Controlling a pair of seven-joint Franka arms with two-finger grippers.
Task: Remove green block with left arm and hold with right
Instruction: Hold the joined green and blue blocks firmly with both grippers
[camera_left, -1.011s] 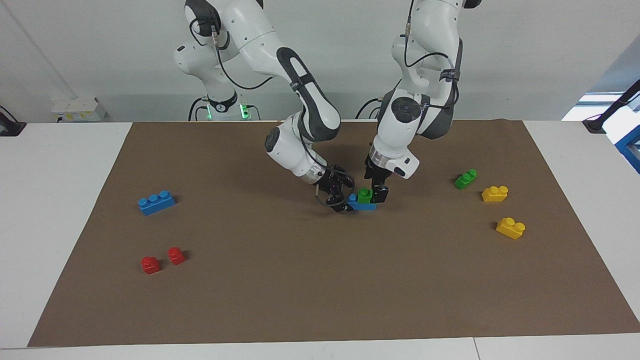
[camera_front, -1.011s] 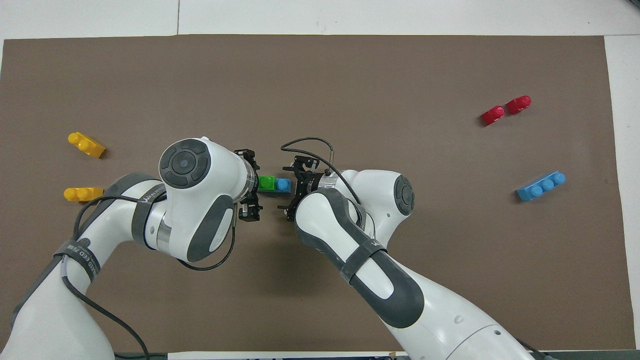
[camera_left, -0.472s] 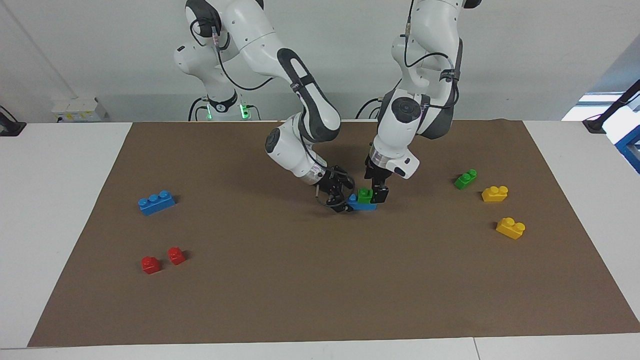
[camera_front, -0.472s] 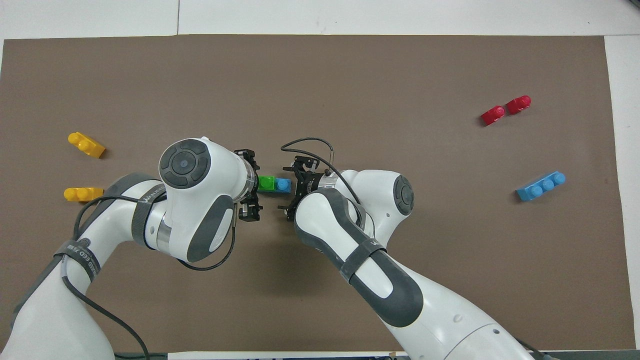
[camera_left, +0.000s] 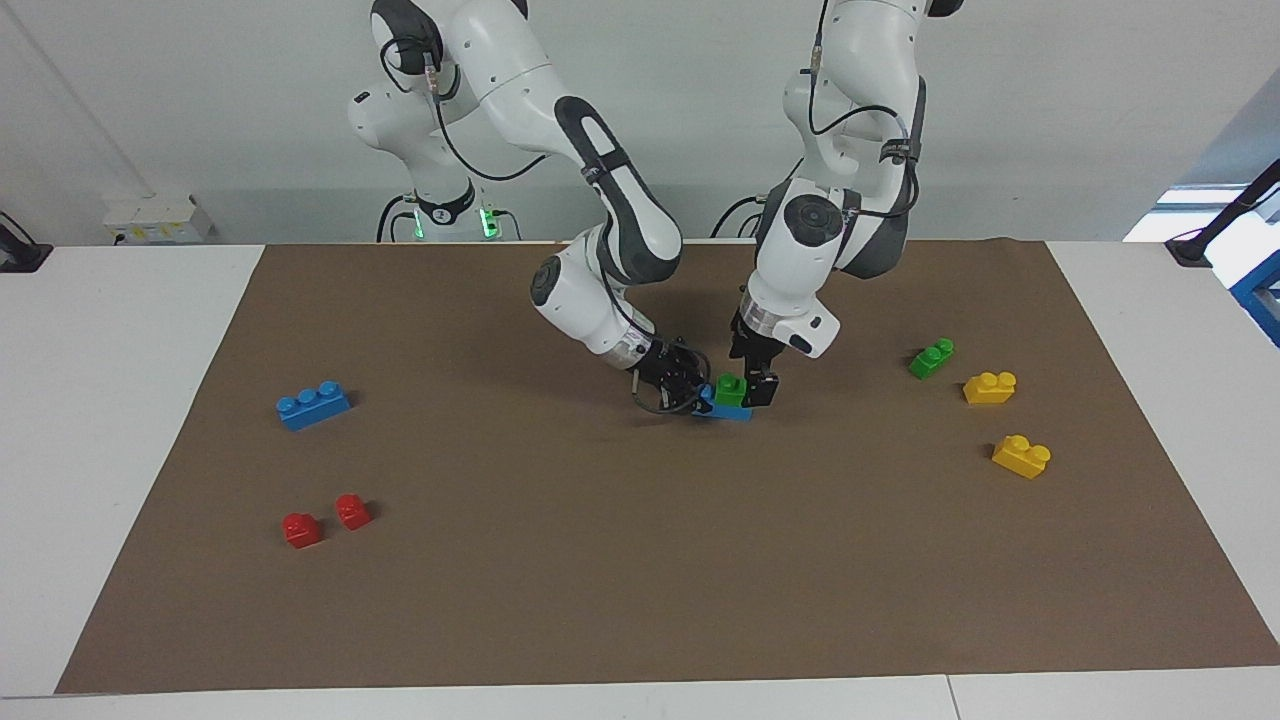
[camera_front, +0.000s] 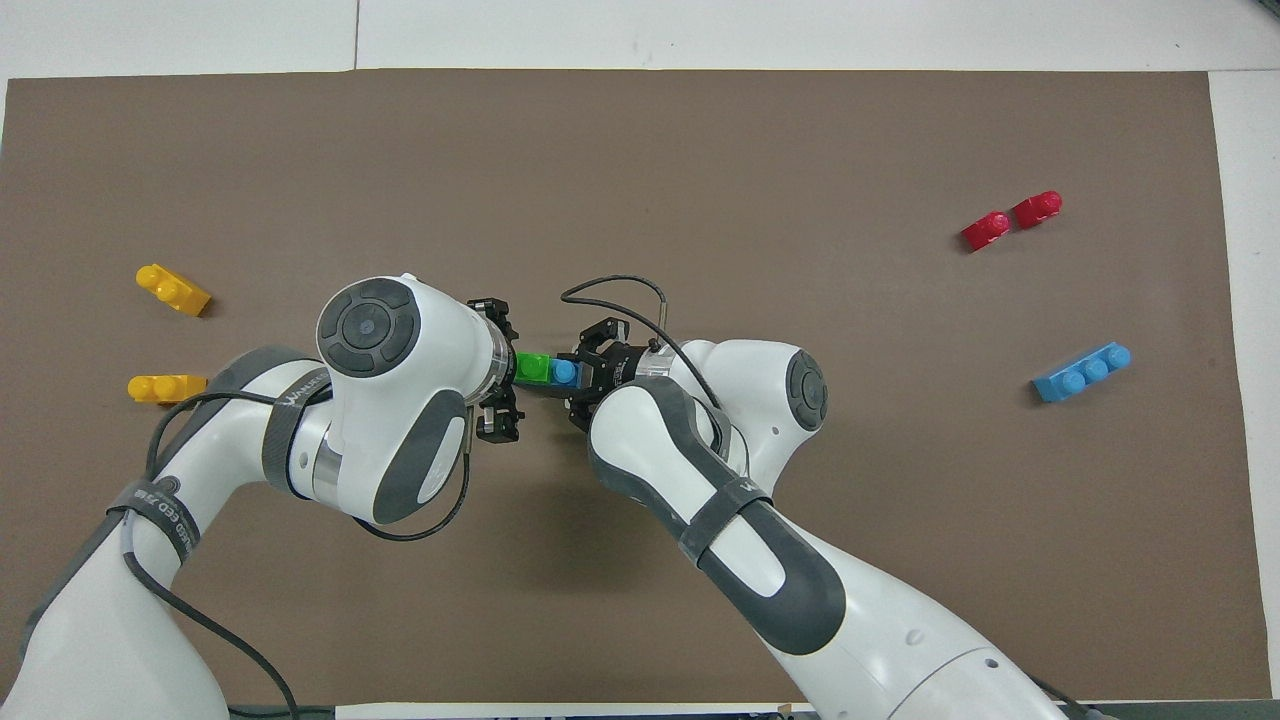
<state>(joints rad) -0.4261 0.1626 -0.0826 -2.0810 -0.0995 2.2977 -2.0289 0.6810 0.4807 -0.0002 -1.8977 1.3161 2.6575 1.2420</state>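
Note:
The green block (camera_left: 730, 389) is stacked on a blue brick (camera_left: 724, 410) in the middle of the brown mat. In the overhead view the green block (camera_front: 532, 367) shows next to the blue brick's bare stud (camera_front: 564, 372). My left gripper (camera_left: 753, 384) points down at the green block's end toward the left arm's side and covers part of it from above (camera_front: 505, 370). My right gripper (camera_left: 697, 397) is low, tilted, and closing on the blue brick's other end (camera_front: 573, 376).
A slimmer, darker green brick (camera_left: 931, 357) and two yellow bricks (camera_left: 989, 387) (camera_left: 1021, 456) lie toward the left arm's end. A blue three-stud brick (camera_left: 313, 404) and two red pieces (camera_left: 301, 529) (camera_left: 353, 511) lie toward the right arm's end.
My right gripper is still at the blue brick's end and its fingers are closing from wide open. The left gripper and the bricks have not moved.

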